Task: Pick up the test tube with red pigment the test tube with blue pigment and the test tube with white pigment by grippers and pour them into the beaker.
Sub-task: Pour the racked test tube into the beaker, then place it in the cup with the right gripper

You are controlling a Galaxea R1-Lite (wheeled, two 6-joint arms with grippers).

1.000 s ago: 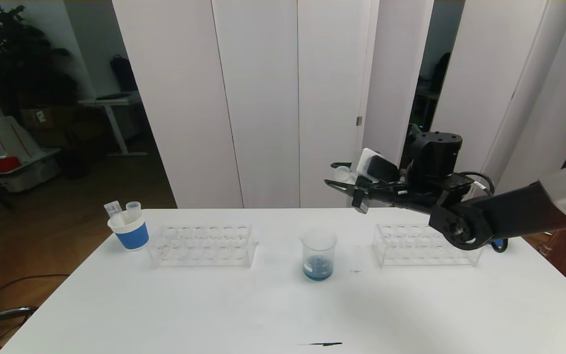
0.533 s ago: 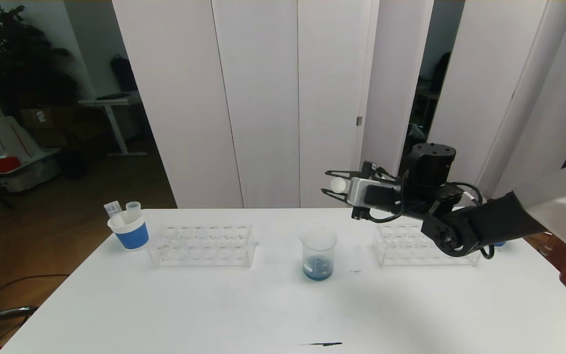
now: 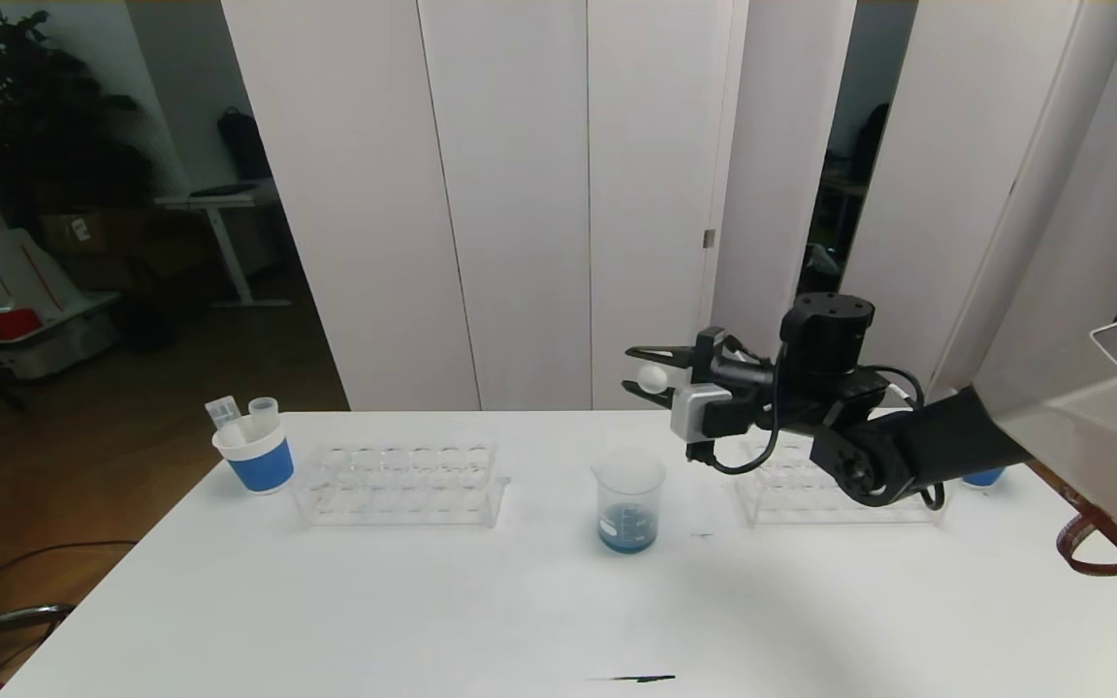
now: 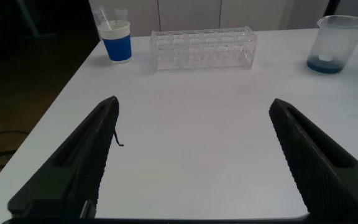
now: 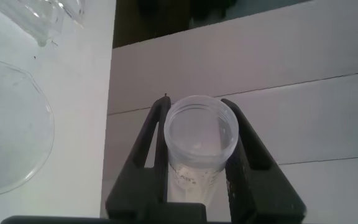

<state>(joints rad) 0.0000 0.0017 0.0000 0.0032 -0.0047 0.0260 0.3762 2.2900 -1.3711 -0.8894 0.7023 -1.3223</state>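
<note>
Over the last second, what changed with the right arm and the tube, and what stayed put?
The right gripper, shut on the test tube with white pigment, rolled at the wrist and drifted slightly left, closer over the beaker. The blue liquid in the beaker looks unchanged. Both racks, the cup and the open left gripper stayed put.

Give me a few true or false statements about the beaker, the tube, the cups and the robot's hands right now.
1. The right hand is shut on a tube. True.
2. The beaker is empty. False: blue liquid lies at its bottom.
3. The right hand is above and just to the right of the beaker. True.
4. The left hand holds a tube. False: it is open with nothing between its fingers, low over the table.
5. The left cup holds two tubes. True.
6. The left rack is full of red tubes. False: no red shows in it.
</note>
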